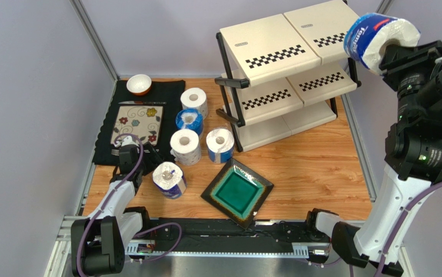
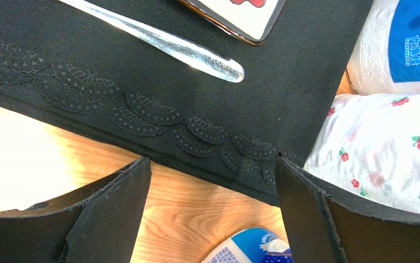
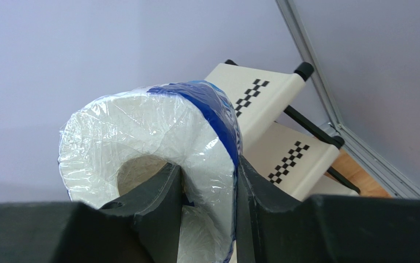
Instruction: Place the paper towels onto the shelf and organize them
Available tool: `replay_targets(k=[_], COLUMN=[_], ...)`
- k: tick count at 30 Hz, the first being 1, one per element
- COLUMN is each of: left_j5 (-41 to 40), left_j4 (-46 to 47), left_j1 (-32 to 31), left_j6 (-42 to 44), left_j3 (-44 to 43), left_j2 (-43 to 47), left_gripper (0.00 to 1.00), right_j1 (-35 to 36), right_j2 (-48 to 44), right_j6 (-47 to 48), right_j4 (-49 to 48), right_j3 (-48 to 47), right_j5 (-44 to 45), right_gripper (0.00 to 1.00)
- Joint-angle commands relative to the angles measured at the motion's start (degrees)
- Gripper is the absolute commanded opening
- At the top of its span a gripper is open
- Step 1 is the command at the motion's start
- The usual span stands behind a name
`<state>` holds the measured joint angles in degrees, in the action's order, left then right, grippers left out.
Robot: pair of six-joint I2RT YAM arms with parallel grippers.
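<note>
At the upper right, the right gripper (image 3: 206,186) pinches the wall of a blue-wrapped paper towel roll (image 1: 373,34), one finger inside the core. It holds the roll in the air by the top right corner of the shelf (image 1: 287,63). The roll's long axis lies roughly level, core end toward the gripper. Bare wood of the table (image 1: 321,167) runs from the shelf's foot to the right rail (image 1: 359,150). Five more rolls (image 1: 185,146) stand upright, cores up, left of the shelf. At lower left, the left gripper (image 2: 212,170) hangs open over the scalloped edge of the black mat (image 2: 141,82). The white bowl (image 1: 139,84) and green dish (image 1: 236,192) show only their own insides.

Overhead view, two wrist close-ups (shelf (image 1: 275,43) shared)
</note>
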<state>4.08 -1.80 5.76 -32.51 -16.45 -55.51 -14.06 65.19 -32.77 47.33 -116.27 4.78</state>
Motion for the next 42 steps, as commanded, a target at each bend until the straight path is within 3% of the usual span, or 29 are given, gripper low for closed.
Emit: replay_targets(k=[1, 5, 11, 26, 42], left_j5=[0.6, 0.1, -0.7, -0.5, -0.7], left_j4=[-0.5, -0.7, -1.3, -0.7, -1.4], left_j1=[0.5, 0.4, 0.4, 0.4, 0.3], left_j6=[-0.3, -0.3, 0.0, -0.3, 0.0], left_j3=[0.2, 0.3, 0.2, 1.1, 1.0], left_j2=[-0.1, 0.0, 0.5, 0.3, 1.0], left_gripper=[0.92, 0.92, 0.92, 0.92, 0.92], right_j1=[-0.2, -0.2, -0.2, -0.2, -0.2], right_j2=[8.6, 15.0, 18.7, 20.2, 22.4], right_j6=[-1.2, -1.9, -1.0, 0.4, 0.4], right_j4=[-2.2, -2.5, -5.5, -7.1, -8.7], right_j3=[-10.2, -16.1, -16.5, -12.6, -10.6], right_j5=[-8.0, -13.7, -15.7, -17.4, -17.8], right_gripper=[0.29, 0.29, 0.29, 0.30, 0.38])
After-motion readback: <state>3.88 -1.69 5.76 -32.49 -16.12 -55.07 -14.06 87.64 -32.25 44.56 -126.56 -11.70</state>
